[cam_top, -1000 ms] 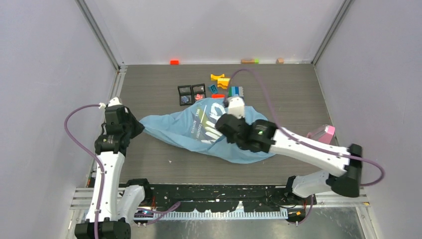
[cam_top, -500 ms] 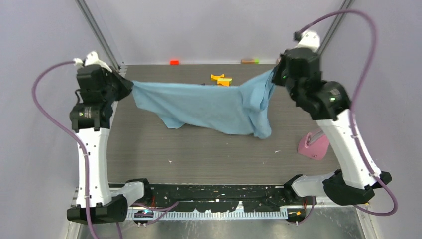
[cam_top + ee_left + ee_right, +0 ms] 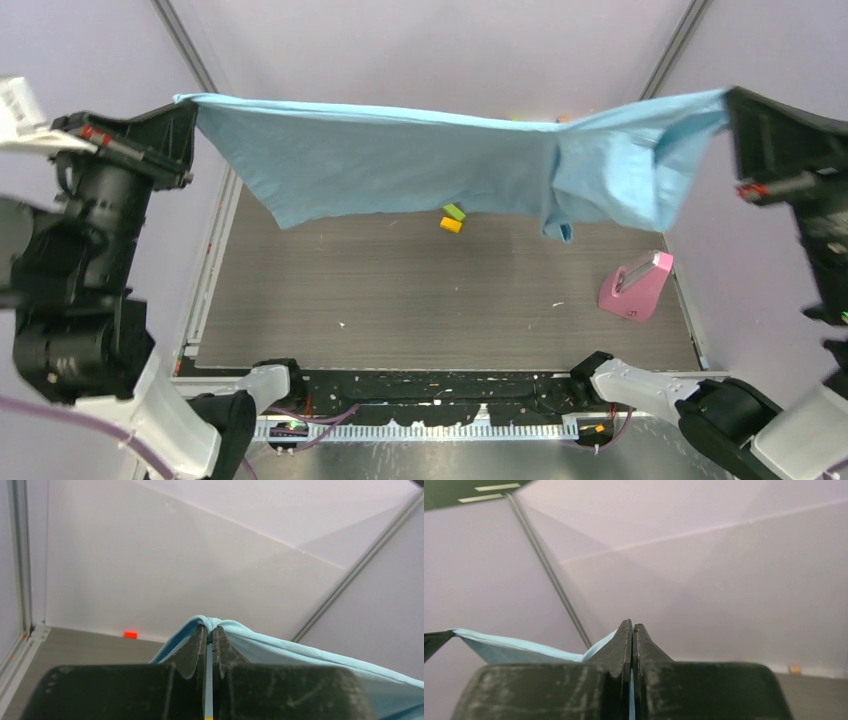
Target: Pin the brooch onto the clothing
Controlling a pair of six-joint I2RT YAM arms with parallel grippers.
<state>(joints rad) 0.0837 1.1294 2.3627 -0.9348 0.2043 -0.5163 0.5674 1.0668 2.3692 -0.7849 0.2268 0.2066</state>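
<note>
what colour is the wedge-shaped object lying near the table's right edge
Pink. The wedge-shaped plastic object shows best in the top external view.

Lab enclosure: plain walls (image 3: 430,50), aluminium framing (image 3: 181,40)

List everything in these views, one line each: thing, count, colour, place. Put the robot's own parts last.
T-shirt: one, light blue, stretched in the air between both grippers.
green block: one, green, on the table below the T-shirt.
orange block: one, orange, just beside the green block.
red block: one, red, at the far wall, left.
wedge: one, pink, table's right side.
table: one, dark grey, under everything.
brooch: none in view.
left gripper: one, black, shut on the T-shirt.
right gripper: one, black, shut on the T-shirt.
</note>
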